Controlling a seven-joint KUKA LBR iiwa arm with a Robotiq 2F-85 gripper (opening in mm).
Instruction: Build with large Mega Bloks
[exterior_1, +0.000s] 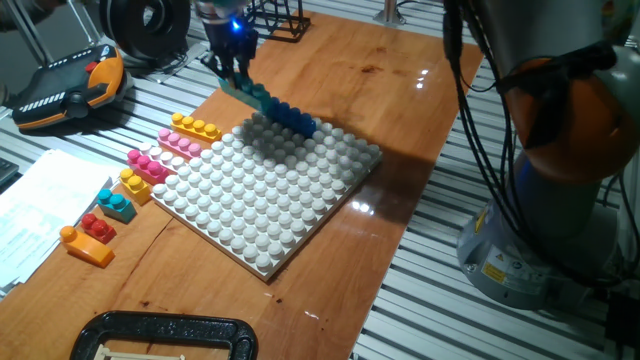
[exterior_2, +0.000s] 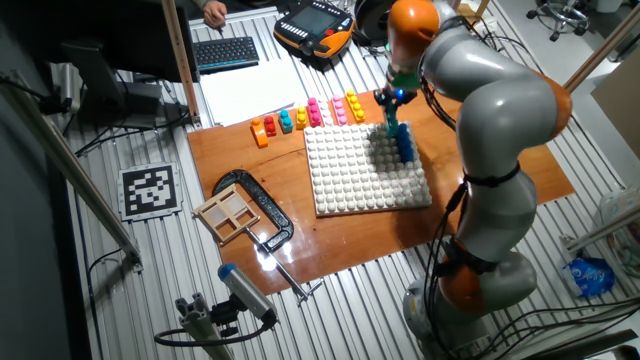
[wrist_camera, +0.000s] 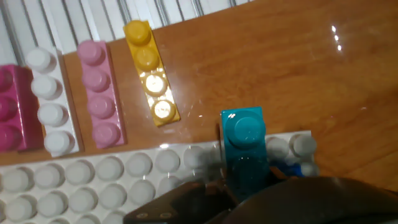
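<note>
My gripper (exterior_1: 232, 62) is shut on a teal brick (exterior_1: 256, 96) and holds it tilted at the far edge of the white studded baseplate (exterior_1: 270, 200). The teal brick is in the air above a dark blue brick (exterior_1: 292, 118) that lies along that edge. In the hand view the teal brick (wrist_camera: 245, 140) sits between my fingers, with the gripper (wrist_camera: 245, 186) low in the frame. Loose bricks lie left of the plate: yellow (exterior_1: 196, 127), pink (exterior_1: 180, 144), magenta (exterior_1: 150, 165), teal (exterior_1: 117, 205), red (exterior_1: 97, 226) and orange (exterior_1: 86, 247).
An orange and black teach pendant (exterior_1: 70, 85) and papers (exterior_1: 40, 205) lie to the left. A black clamp (exterior_1: 160, 335) sits at the near table edge. The robot base (exterior_1: 560, 210) stands to the right. A keyboard (exterior_2: 225, 50) lies at the back.
</note>
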